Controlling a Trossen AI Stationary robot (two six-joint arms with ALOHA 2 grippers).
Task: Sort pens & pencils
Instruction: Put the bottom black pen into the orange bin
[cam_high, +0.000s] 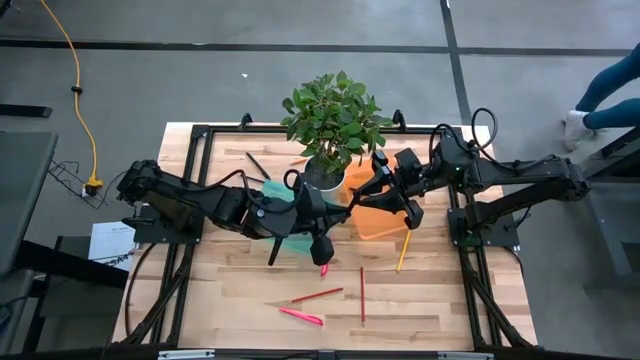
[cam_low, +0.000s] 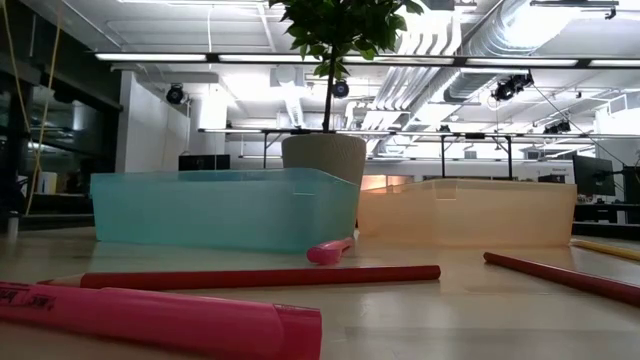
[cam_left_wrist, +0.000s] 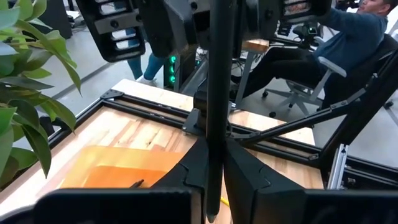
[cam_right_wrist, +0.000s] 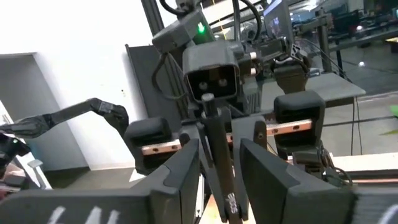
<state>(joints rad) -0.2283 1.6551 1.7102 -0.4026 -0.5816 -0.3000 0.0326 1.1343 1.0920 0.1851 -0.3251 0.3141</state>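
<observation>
Take the potted plant (cam_high: 330, 120), at the middle of the desk's (cam_high: 230, 290) rear edge, as your reference for every position below.

**Tools.** The left tool (cam_left_wrist: 214, 163) and the right tool (cam_right_wrist: 219, 154) meet in the air just beside the plant's pot, on the right arm's side, over the rear part of the orange bin (cam_high: 372, 222).
- The left tool is clamped on a dark pen (cam_left_wrist: 214, 93), which stands crosswise to its fingers and passes between the right tool's fingers.
- The right tool's fingers (cam_right_wrist: 264, 180) stand apart, one on each side of that pen, with a gap showing between pen and finger.
- Both tools are raised off the desk; the low view shows neither.

**Bins.** The teal bin (cam_low: 220, 210) sits in front of the plant toward the left arm's side. The orange bin sits toward the right arm's side, just beside the teal one.

**Loose items.**
- A pink pen (cam_high: 324, 268) lies just in front of the teal bin.
- Farther from the plant, toward the front edge, lie a slanted red pencil (cam_high: 318, 296) and an upright-lying red pencil (cam_high: 362, 295), with a second pink pen (cam_high: 300, 316) near the slanted one.
- A yellow pencil (cam_high: 403, 252) lies at the orange bin's front corner.
- A second dark pen (cam_high: 258, 165) lies beside the plant on the left arm's side.

**Clearance.** Open board runs from these items out to both side edges. A black frame (cam_high: 200, 180) borders the desk.
</observation>
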